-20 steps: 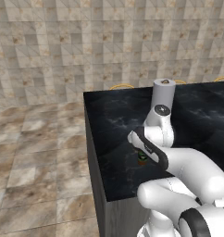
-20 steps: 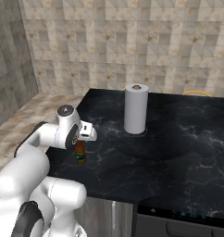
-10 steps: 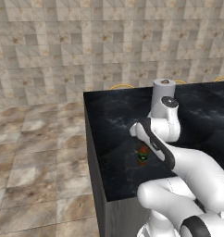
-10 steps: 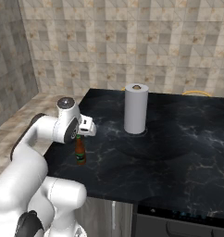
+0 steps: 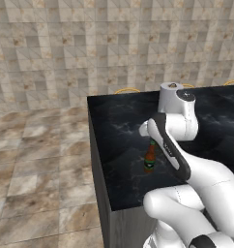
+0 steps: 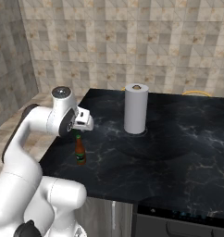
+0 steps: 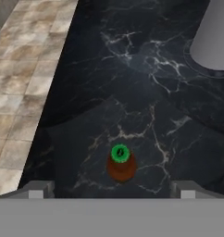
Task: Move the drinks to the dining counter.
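Observation:
One of the drinks, a small brown bottle (image 6: 79, 151) with a green cap, stands upright on the dining counter (image 6: 178, 152), near its left front corner. The same bottle (image 5: 149, 157) shows beside my forearm in the left base view. My gripper (image 6: 78, 132) hangs just above the cap, open and holding nothing. In the hand view I look straight down on the bottle (image 7: 121, 163), which sits between and below the spread fingertips (image 7: 36, 190) of the gripper (image 7: 111, 192).
A tall white paper-towel roll (image 6: 135, 109) stands behind and to the right of the bottle. The counter's left edge (image 5: 97, 160) drops to the tiled floor (image 5: 36, 169). Yellow curved rims (image 5: 127, 90) show beyond the far edge. A dark appliance front (image 6: 178, 222) sits under the near edge.
My hand has lifted from around the bottle's neck to above its cap, with the jaws spread. The bottle stays standing in the same spot.

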### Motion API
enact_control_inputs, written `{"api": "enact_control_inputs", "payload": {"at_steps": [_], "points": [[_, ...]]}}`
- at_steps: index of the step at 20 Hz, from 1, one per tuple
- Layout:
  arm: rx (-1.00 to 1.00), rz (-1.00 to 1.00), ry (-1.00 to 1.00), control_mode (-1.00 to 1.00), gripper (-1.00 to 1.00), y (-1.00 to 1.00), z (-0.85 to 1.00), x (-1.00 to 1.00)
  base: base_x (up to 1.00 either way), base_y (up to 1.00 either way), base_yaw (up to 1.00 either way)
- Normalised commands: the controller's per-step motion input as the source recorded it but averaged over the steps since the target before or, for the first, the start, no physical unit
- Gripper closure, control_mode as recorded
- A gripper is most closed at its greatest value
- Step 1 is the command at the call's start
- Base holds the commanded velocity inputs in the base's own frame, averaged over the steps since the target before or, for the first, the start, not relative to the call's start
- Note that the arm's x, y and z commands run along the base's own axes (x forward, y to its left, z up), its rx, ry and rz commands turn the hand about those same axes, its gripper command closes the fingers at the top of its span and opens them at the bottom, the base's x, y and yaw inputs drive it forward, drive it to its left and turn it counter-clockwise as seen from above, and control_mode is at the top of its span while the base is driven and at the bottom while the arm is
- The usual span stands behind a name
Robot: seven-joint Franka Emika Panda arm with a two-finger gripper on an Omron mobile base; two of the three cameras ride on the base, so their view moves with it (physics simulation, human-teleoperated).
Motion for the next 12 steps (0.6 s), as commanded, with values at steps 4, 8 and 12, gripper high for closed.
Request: {"api": "enact_control_inputs", "payload": {"at_steps": [4, 8, 12], "points": [[0.00, 0.00, 0.00, -1.00, -1.00, 0.00, 0.26, -0.65, 0.00, 0.00, 0.00], [0.00, 0.00, 0.00, -1.00, -1.00, -0.02, 0.32, -0.62, 0.00, 0.00, 0.00], [0.00, 0.00, 0.00, -1.00, -1.00, 0.00, 0.28, -0.45, 0.00, 0.00, 0.00]]}}
